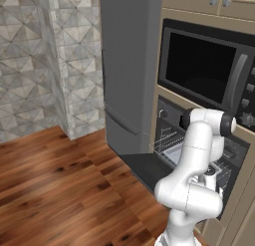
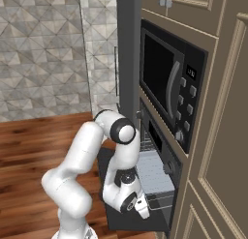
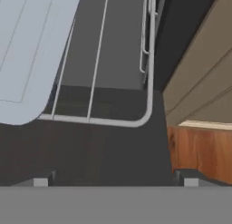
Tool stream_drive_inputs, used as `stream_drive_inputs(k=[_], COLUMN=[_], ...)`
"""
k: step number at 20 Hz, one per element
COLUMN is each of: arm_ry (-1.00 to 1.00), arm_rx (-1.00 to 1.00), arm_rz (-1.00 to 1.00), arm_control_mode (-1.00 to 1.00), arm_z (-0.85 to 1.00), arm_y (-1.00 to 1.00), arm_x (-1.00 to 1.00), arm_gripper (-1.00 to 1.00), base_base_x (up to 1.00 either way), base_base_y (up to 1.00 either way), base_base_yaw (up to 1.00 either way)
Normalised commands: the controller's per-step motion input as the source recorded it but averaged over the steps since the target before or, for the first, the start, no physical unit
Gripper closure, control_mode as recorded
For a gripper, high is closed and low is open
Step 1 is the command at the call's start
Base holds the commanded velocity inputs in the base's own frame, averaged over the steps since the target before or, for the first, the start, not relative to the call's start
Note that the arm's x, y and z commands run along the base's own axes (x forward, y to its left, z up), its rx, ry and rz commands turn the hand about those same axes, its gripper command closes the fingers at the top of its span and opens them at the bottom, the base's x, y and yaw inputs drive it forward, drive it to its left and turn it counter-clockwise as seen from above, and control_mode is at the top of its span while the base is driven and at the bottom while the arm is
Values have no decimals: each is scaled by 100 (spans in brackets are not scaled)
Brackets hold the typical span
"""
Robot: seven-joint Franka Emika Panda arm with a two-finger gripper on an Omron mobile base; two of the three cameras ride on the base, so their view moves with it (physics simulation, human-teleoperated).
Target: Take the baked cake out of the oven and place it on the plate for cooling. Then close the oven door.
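The built-in black and steel oven [image 1: 234,151] sits in tan wood cabinetry below a black microwave with a dark window and a button panel [image 1: 209,70]. The oven door [image 1: 144,169], a wide dark panel, lies folded down flat and open over the brown wooden plank floor [image 1: 55,190].

A silver wire rack [image 3: 113,82] is drawn out of the oven cavity over the lowered door. On it rests a pale grey rectangular tray with rounded corners [image 3: 31,51]; in the right base view the same tray [image 2: 154,177] lies mostly inside the oven mouth. The small dark cake cannot be made out in any of the views, and neither can the plate.

The white arm with dark joints [image 1: 199,165] stands close in front of the oven, its elbow raised and its wrist bent down toward the rack. The two-finger gripper [image 3: 113,180] hangs above the near right corner of the rack, over the dark door surface, with its two small light grey fingertips [image 3: 41,180] spread wide apart and nothing between them. It touches neither the rack nor the tray.

A tall grey refrigerator [image 1: 129,65] stands left of the oven column, beside a wall of grey patterned tiles [image 1: 45,56].
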Motion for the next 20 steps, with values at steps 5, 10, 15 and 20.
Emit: stream_drive_inputs(k=[5,10,15,20], arm_ry=[-11,-13,-9,-5], arm_rx=[0,0,0,0], arm_rz=[0,0,0,0], arm_control_mode=[-100,-100,-100,-100], arm_z=[-1,0,-9,-25], arm_y=[23,12,3,0], arm_x=[0,4,19,17], arm_gripper=[-100,-100,-100,-100], base_base_x=[0,0,0,0], base_base_y=[0,0,0,0], base_base_yaw=[0,0,0,0])
